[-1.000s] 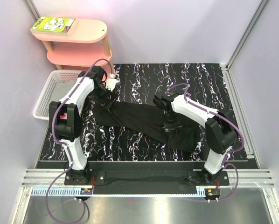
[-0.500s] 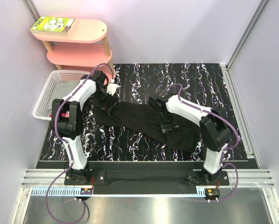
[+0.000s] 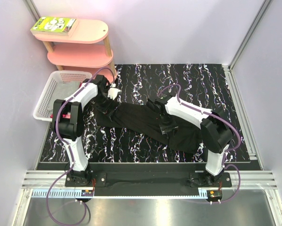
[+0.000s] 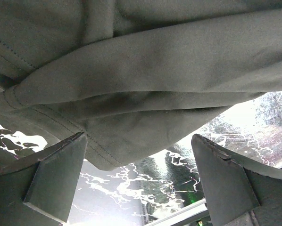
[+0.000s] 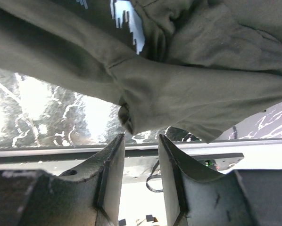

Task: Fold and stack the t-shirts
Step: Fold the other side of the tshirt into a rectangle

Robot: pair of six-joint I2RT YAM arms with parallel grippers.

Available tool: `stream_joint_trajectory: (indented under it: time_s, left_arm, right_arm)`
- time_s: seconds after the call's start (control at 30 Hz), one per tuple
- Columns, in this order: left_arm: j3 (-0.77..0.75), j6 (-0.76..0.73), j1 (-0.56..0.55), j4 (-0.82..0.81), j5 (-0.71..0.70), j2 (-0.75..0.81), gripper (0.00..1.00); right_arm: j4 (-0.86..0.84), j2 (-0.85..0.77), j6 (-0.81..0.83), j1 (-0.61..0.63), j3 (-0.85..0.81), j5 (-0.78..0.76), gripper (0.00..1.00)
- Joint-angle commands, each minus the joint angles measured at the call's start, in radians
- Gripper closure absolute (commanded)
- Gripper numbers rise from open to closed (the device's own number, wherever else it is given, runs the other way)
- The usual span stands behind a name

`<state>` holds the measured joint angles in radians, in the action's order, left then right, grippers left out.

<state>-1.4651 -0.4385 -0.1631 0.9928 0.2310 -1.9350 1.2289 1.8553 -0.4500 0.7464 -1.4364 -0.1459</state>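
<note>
The large black t-shirt [image 3: 136, 120] lies crumpled in a long strip across the black marbled table. My left gripper [image 3: 105, 100] is over its left end, and in the left wrist view [image 4: 138, 137] the fingers stand wide apart with a hemmed edge of the shirt [image 4: 145, 84] just beyond the tips. My right gripper [image 3: 166, 125] is over the shirt's right part. In the right wrist view [image 5: 141, 136] the jaws are narrowly apart and empty, with a fold of the shirt [image 5: 202, 94] just past the tips. A bit of white print [image 5: 124, 16] shows. No grey or red shirt shows clearly.
A white lattice basket [image 3: 49, 94] stands off the table's left edge. A pink three-tier shelf [image 3: 79, 56] with a green book [image 3: 53, 24] stands at the back left. Walls close in on both sides, and a black rail [image 3: 145, 165] runs along the near edge.
My right arm has shifted a little to the left along the shirt. My left gripper has moved slightly at the shirt's left end. The shirt lies much as before.
</note>
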Motion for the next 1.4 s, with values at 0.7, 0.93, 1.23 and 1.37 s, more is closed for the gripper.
stream_joint_trajectory:
  time_s: [0.7, 0.93, 1.23, 1.37]
  left_arm:
    - [0.051, -0.005, 0.000, -0.034, -0.012, 0.091, 0.02]
    - [0.069, -0.011, 0.002, -0.045, -0.027, 0.088, 0.02]
    - [0.075, -0.019, 0.002, -0.045, -0.048, 0.099, 0.02]
    - [0.072, -0.028, 0.002, -0.037, -0.067, 0.110, 0.02]
  right_arm:
    - [-0.020, 0.024, 0.033, 0.002, 0.024, -0.176, 1.00]
    - [0.015, -0.025, 0.088, -0.142, -0.099, -0.282, 1.00]
    - [-0.048, 0.113, 0.152, -0.280, -0.222, -0.276, 0.96]
    - [-0.014, 0.203, 0.134, -0.282, -0.274, -0.137, 0.30]
